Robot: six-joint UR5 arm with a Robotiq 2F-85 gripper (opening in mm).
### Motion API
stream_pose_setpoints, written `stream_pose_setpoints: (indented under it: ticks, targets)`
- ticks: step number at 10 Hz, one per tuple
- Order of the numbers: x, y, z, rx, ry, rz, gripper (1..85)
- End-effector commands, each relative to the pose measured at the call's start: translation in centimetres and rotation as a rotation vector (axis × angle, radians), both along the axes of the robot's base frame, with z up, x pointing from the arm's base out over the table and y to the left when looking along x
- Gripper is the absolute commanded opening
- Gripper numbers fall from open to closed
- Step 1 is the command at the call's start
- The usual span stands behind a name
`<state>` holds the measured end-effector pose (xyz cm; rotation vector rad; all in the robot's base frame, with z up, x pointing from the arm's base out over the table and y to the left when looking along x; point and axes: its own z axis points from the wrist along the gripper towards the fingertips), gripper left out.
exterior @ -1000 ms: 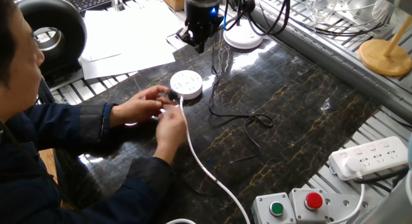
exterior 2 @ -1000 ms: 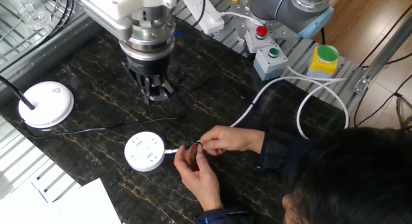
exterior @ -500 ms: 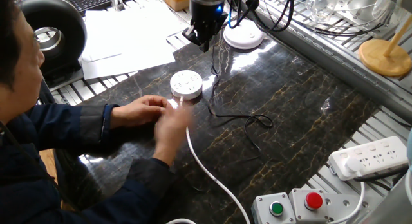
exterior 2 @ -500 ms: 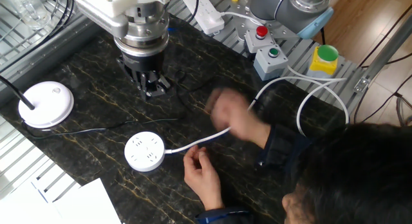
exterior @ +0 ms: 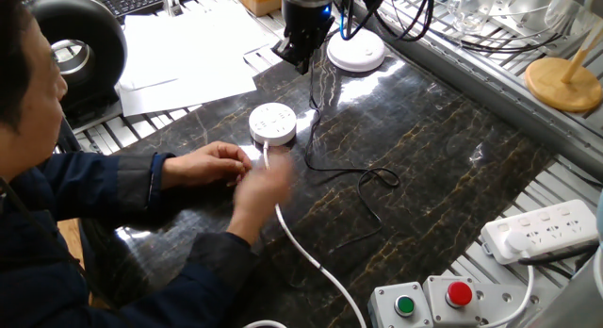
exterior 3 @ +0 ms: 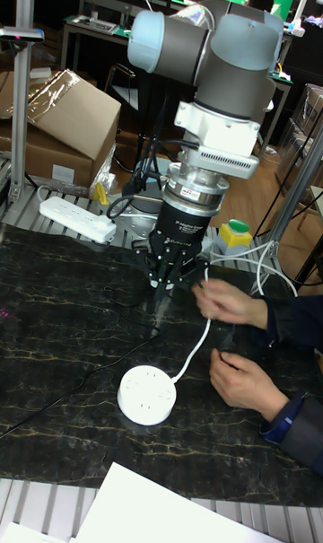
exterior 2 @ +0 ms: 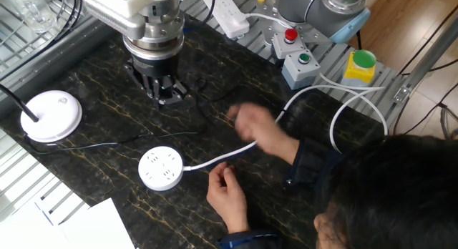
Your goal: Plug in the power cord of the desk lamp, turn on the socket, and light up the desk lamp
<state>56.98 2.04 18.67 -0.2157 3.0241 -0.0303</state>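
The round white socket (exterior: 272, 123) lies on the dark marble table (exterior: 443, 139), and its thick white cable (exterior: 300, 243) runs toward the front. The desk lamp's white disc base (exterior: 355, 55) sits behind it. From the lamp, the thin black power cord (exterior: 381, 175) trails past the socket and into a loop; I cannot pick out its plug. My gripper (exterior: 303, 62) hangs high over the table between lamp and socket, apart from both, jaws too dark to read. It also appears as gripper (exterior 2: 163, 97) and gripper (exterior 3: 170, 283), with the socket (exterior 2: 159, 168) and lamp base (exterior 2: 50, 114).
A person sits at the table edge with both hands (exterior: 219, 162) beside the socket's cable, one blurred. A white power strip (exterior: 542, 229) and a button box (exterior: 429, 302) are at the front right. Papers (exterior: 184, 59) and a wooden stand (exterior: 563, 83) lie at the back.
The person has let go of the small dark part on the cable beside the socket, and one hand is swinging away. My gripper has drifted away from the socket toward the lamp.
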Motion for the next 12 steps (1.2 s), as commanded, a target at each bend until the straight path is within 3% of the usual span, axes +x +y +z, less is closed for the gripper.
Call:
stream_pose_setpoints:
  ticks: [1, 3, 4, 6, 7, 10, 11, 12]
  targets:
    - [-2.7, 5.8, -0.7, 0.081, 0.017, 0.014, 1.0]
    - [-5.1, 9.6, -2.1, 0.099, 0.004, 0.026, 1.0]
    - [-5.3, 10.0, -2.6, 0.101, 0.002, 0.041, 1.0]
    - [-5.2, 9.7, -3.0, 0.097, 0.012, 0.081, 1.0]
    - [-5.1, 9.2, -3.0, 0.073, 0.008, 0.123, 1.0]
    - [-6.0, 9.1, -3.1, 0.066, 0.041, 0.179, 1.0]
    - [-5.8, 8.8, -3.1, 0.054, 0.034, 0.188, 5.3]
    - [-6.4, 8.2, -3.2, 0.028, 0.059, 0.223, 24.3]
